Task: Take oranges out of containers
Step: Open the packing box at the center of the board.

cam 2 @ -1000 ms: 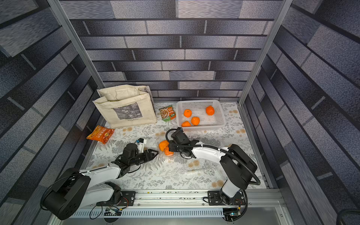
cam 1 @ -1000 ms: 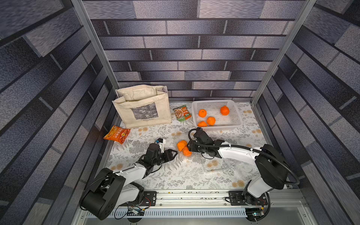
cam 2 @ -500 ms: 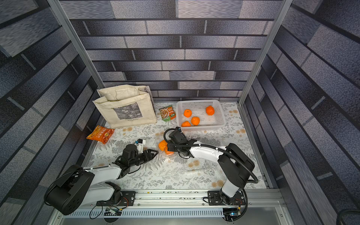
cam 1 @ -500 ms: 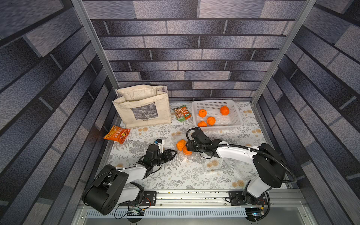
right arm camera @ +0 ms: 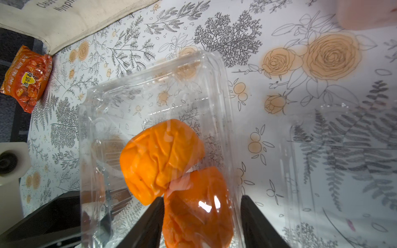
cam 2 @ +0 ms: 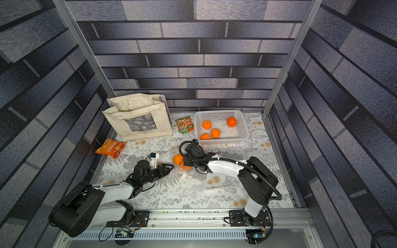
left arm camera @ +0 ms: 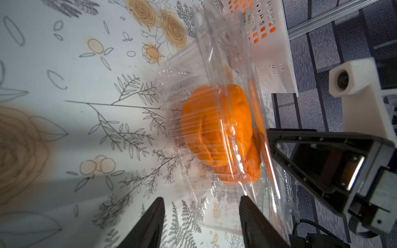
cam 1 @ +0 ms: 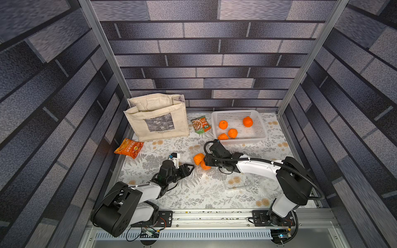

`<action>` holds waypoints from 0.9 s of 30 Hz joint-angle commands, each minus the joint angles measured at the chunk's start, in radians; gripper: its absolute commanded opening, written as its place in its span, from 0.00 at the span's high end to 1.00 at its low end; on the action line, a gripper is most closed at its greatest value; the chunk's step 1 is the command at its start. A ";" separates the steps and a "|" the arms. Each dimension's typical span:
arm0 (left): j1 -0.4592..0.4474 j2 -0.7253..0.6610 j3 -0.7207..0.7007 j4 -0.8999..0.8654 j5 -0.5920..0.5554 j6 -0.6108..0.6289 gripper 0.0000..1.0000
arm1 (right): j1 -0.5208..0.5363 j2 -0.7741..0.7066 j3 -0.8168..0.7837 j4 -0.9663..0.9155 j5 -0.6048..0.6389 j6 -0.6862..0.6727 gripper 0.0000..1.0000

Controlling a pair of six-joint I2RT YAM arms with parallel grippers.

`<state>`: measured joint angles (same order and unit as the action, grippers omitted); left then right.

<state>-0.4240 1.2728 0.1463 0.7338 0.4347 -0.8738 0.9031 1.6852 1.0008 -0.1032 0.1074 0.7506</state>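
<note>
Your right gripper stands spread astride the nearer of the two oranges in the clear container at mid-table. Close now and a jaw may catch the thin wall too, so the whole container lifts. Your left gripper, also spread, sits at its 8 o'clock, holding nothing. Unpinned, the container can skid towards the basket at 1 o'clock.

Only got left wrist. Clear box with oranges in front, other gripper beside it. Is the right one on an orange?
Observer: In the right wrist view the right gripper, open, straddles one orange inside the clear box.
Operator: Basket count?
Observer: Four oranges in the white basket.
Operator: Other boxes?
Observer: An empty clear box lies by the right arm.
</note>
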 commanded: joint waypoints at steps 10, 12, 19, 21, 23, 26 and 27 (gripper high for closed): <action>-0.010 0.026 -0.010 0.203 -0.005 -0.035 0.40 | 0.067 0.050 0.049 -0.067 -0.081 -0.005 0.42; -0.012 0.023 -0.011 0.214 -0.009 -0.036 0.40 | 0.068 0.049 0.046 -0.067 -0.076 -0.002 0.42; -0.024 0.035 -0.020 0.279 -0.022 -0.031 0.40 | 0.071 0.060 0.056 -0.074 -0.077 -0.002 0.42; -0.027 0.052 -0.021 0.303 -0.016 -0.032 0.40 | 0.072 0.064 0.055 -0.075 -0.077 -0.003 0.42; -0.029 0.074 -0.021 0.329 -0.014 -0.037 0.40 | 0.074 0.066 0.055 -0.079 -0.075 -0.004 0.42; -0.028 0.113 -0.031 0.407 -0.005 -0.053 0.40 | 0.073 0.067 0.056 -0.091 -0.070 -0.010 0.42; -0.028 0.132 -0.033 0.437 0.002 -0.061 0.40 | 0.074 0.067 0.056 -0.096 -0.068 -0.011 0.42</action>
<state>-0.4320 1.3773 0.1097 0.9924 0.3885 -0.9077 0.9165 1.7111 1.0447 -0.1360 0.1444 0.7479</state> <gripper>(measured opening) 0.597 0.578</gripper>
